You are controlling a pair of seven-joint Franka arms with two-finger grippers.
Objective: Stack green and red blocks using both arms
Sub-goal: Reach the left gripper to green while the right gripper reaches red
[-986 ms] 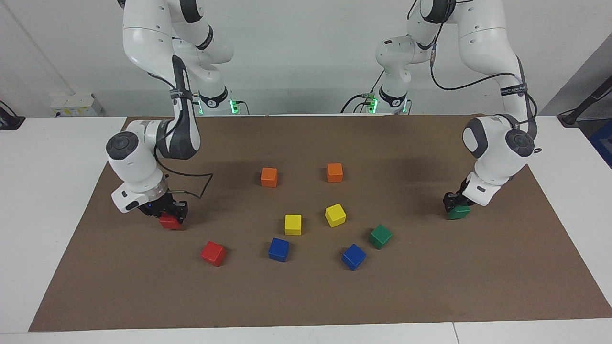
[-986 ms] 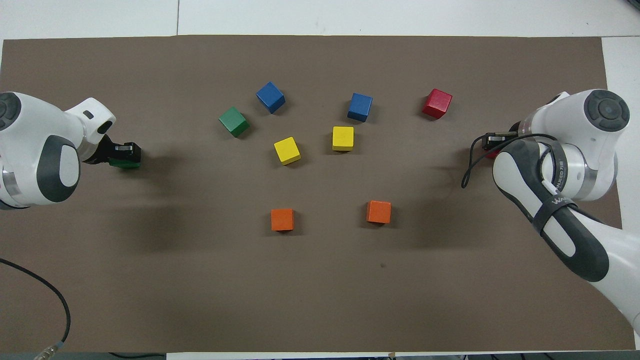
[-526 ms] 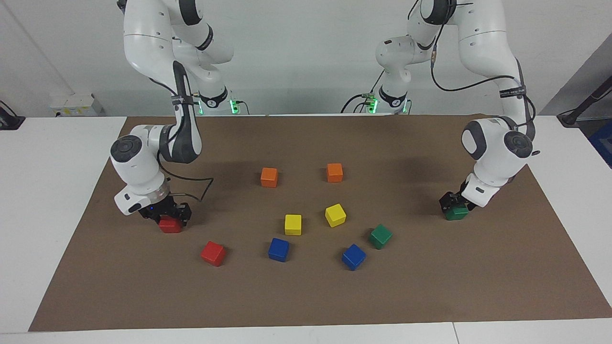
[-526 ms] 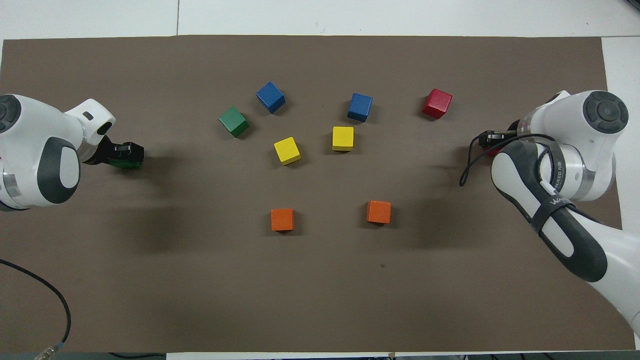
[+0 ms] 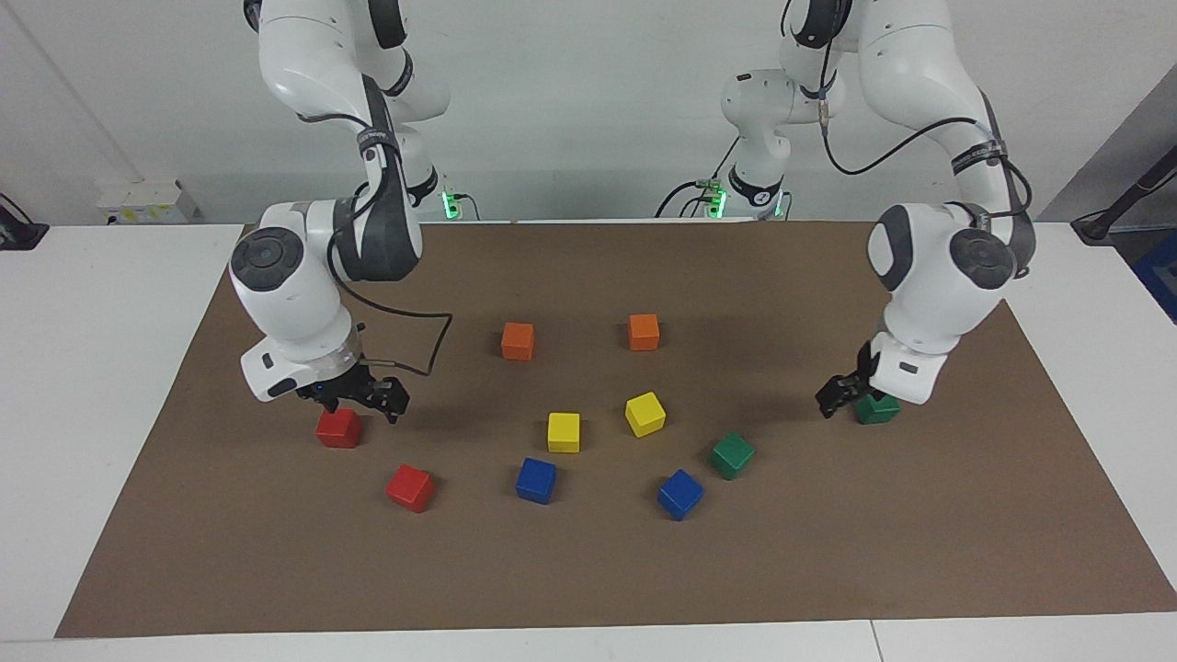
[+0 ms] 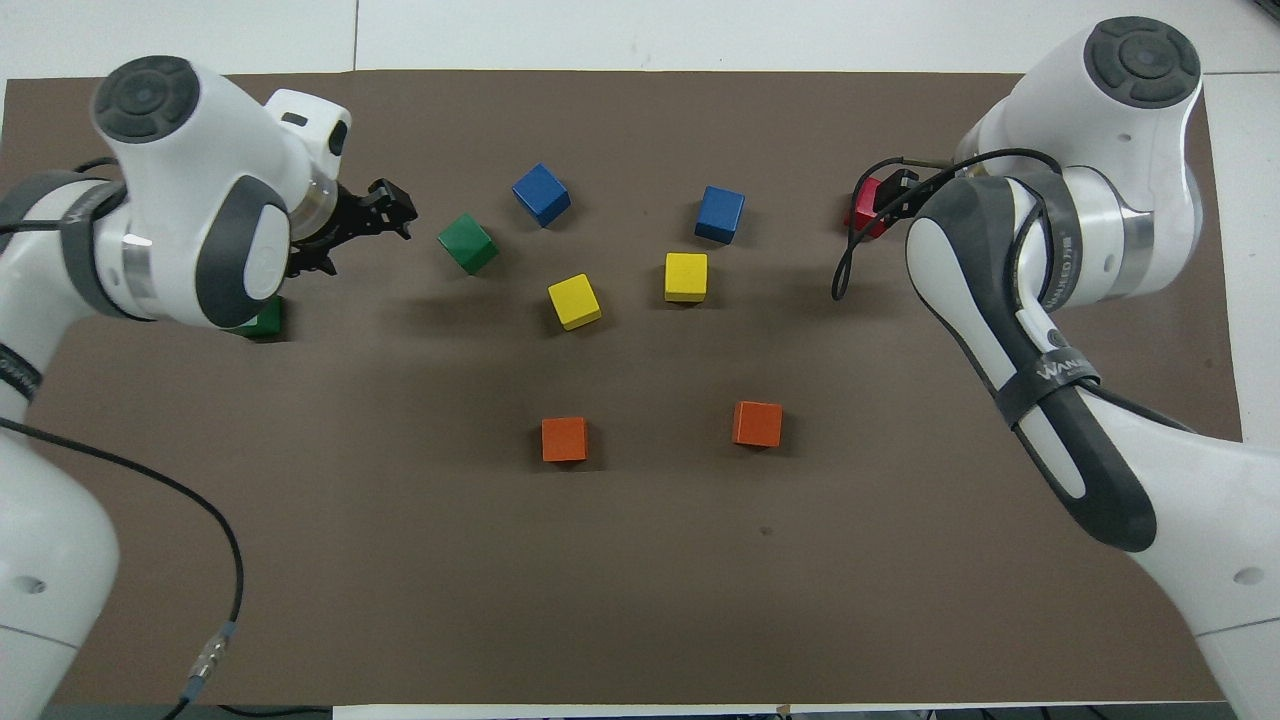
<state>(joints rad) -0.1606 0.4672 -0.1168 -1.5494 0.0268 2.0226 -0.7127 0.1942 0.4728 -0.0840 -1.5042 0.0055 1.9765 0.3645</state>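
Both arms have just let go and lifted. A second ago the right gripper (image 5: pixel 354 397) was clamped on a red cube (image 5: pixel 338 428) at the right arm's end of the mat (image 5: pixel 828 570); now that cube sits alone on the mat and the gripper hangs above the other red cube with its jaws spread and nothing in them. The left gripper (image 5: pixel 844 393) has done the same at the left arm's end: the green cube (image 5: pixel 878 409) it was pinching now rests on the mat, partly hidden by the wrist, and the jaws stand open and clear of it. So each arm has laid down a base cube. The second red cube (image 5: pixel 410 487) lies near the first, a little farther from the robots, and the second green cube (image 5: pixel 732 454) sits toward the middle, beside a blue cube (image 5: pixel 680 494). Neither has been touched. My guess is that each arm goes next for its matching cube and sets it on the one just placed. Nothing is stacked yet.
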